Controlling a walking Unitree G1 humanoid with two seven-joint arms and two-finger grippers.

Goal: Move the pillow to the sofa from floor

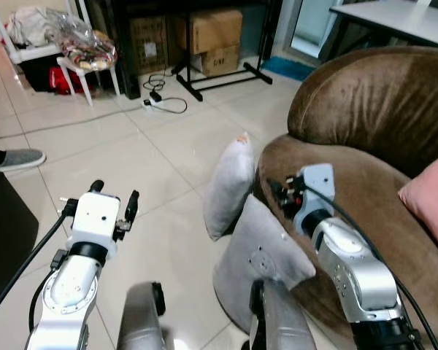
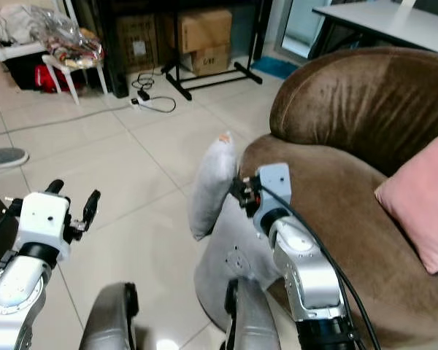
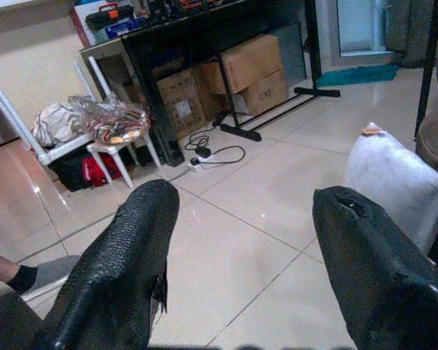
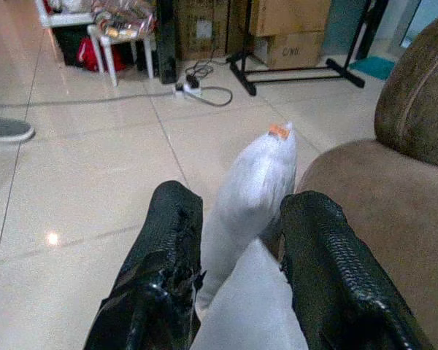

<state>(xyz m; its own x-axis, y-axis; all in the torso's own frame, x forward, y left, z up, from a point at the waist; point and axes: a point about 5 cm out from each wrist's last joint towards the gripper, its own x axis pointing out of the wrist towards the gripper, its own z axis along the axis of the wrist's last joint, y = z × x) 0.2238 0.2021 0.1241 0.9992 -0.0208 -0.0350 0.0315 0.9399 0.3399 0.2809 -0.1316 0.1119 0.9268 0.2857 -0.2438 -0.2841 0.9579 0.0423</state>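
Pillow | we judge soft, light; grip mid-body | right gripper fingers near it, unclenched | left gripper released

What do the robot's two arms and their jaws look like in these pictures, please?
Both arms are silver metal with rounded joint housings and a boxy white-grey wrist block. Black cables run along the left arm and the right arm. The left gripper and right gripper each carry two long black fingers with a rough, textured surface; the right gripper shows small red parts near its base.
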